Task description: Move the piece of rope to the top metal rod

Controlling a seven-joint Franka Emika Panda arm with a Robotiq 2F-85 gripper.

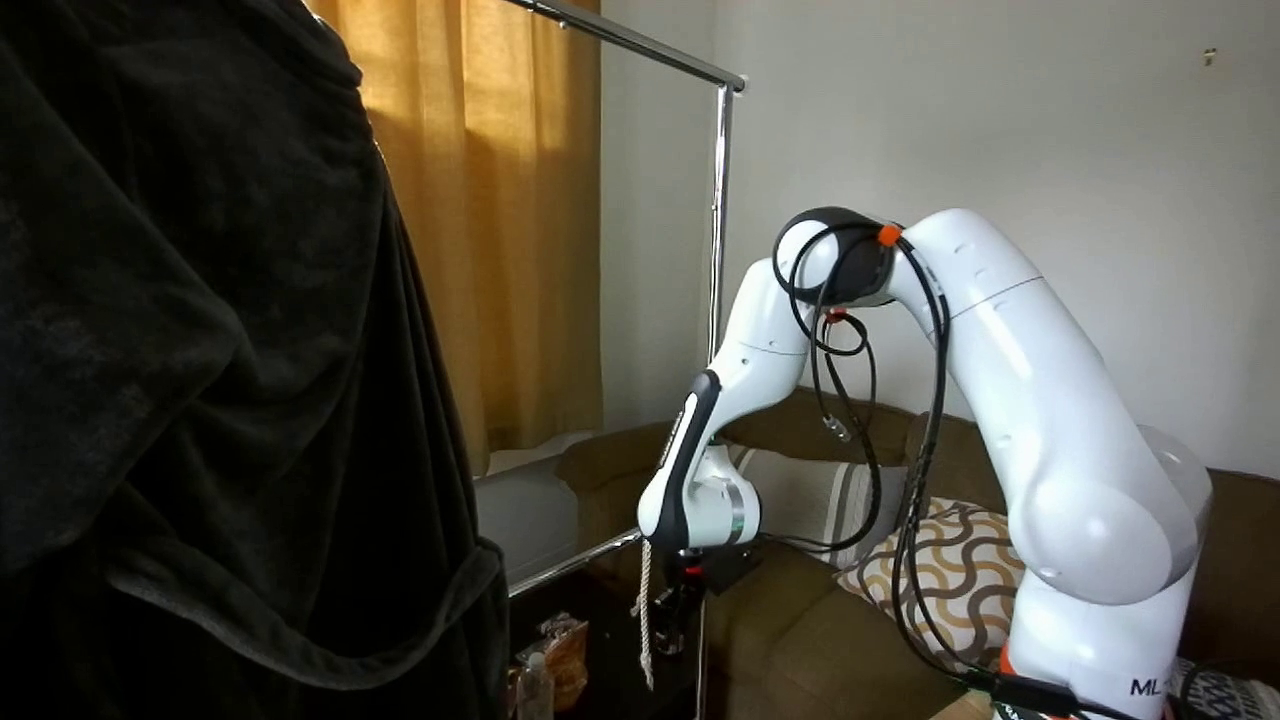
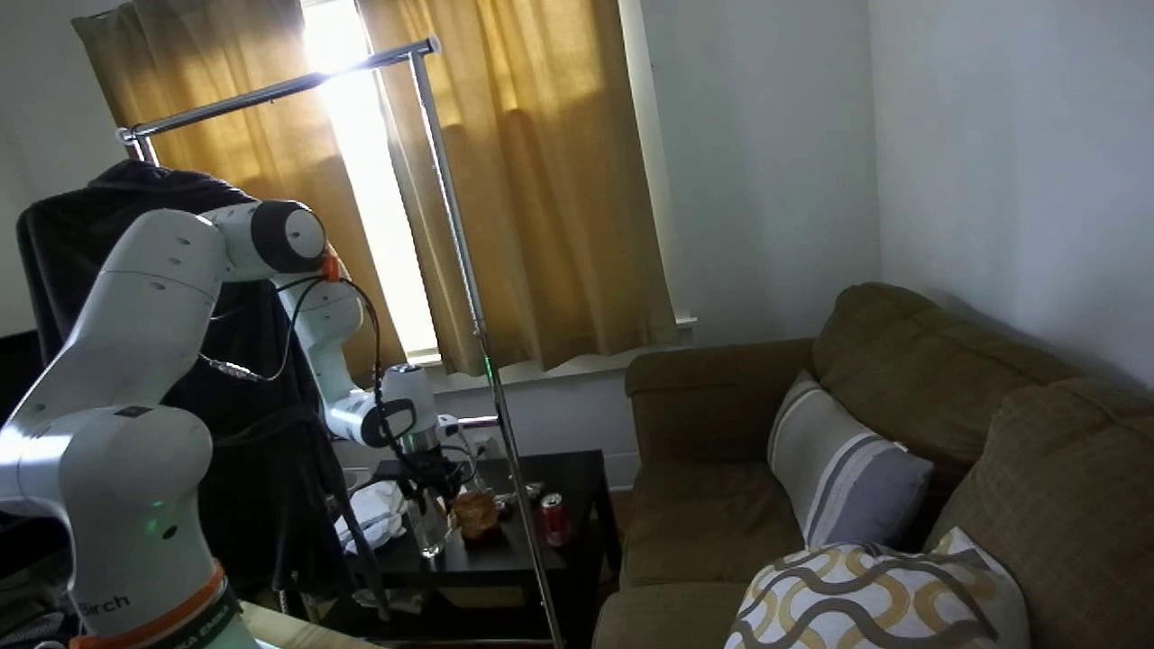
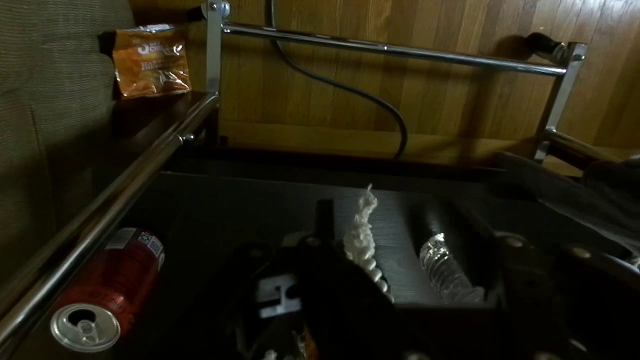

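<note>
Nearly vertical in long axis, rope (image 1: 645, 613) (pale, twisted) hanging, tip down

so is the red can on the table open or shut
Open: in the wrist view, the red can shows a dark mouth hole beside its tab. Whether anything is inside, I cannot tell.

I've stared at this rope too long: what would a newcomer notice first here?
Probably the white jointed robot arm arching across an exterior view's right, opposite the dark plush robe at left. Next, the glaring window strip between mustard fabric curtains, crossed by the shiny metal top rod. In the wrist view, a red metal can stands out lower left, the whitish twisted rope below centre.
</note>
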